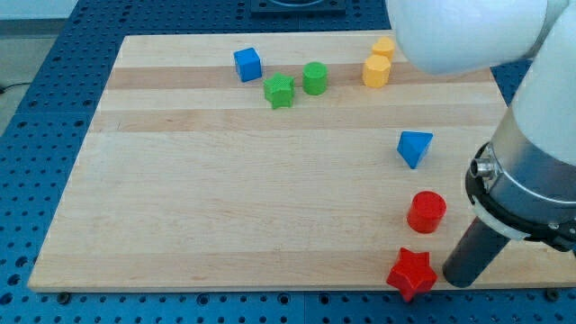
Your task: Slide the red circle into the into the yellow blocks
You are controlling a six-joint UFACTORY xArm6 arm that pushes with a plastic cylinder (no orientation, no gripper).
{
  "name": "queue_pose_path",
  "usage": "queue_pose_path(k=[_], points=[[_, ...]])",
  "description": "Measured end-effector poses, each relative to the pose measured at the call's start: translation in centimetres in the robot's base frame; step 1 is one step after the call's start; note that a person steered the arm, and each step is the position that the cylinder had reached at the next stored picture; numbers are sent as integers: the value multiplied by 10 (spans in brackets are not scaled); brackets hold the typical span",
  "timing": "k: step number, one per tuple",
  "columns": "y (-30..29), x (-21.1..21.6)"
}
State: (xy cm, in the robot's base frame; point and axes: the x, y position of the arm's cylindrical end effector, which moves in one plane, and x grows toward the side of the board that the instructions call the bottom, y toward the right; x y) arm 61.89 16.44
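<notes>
Overhead, the wooden board (270, 198) lay on a blue perforated bench (45, 108), its surface pale and striped with grain. Starting nearest the board's left edge, a blue cube (247, 64) sat close to the top edge. Just to its right came a green star-shaped block (280, 91) and a green cylinder (314, 78), near each other but apart. Further right along the top edge, two yellow blocks sat touching: a yellow hexagonal block (376, 70) and, just behind it, a second yellow block (384, 48) whose shape was partly cut off by my white arm housing (468, 31).

Toward the right edge, about halfway down, a blue triangular block (414, 148) stood alone. Below it, well apart from the yellow pair, the red circle (427, 212) rested upright near the bottom right corner. At the bottom edge, a red star (411, 274) sat just below the circle.

I carry no gripper, only a dark rod, so nothing was being held. My tip (456, 281) rested at the bottom right corner, just beside the red star on its right, possibly touching it, and below and to the right of the red circle, not touching that one.
</notes>
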Motion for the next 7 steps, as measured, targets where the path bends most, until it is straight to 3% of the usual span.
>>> queue_pose_path(k=[3,5,6,7], points=[[-106,-9],[-10,-75],[30,-87],[15,-83]])
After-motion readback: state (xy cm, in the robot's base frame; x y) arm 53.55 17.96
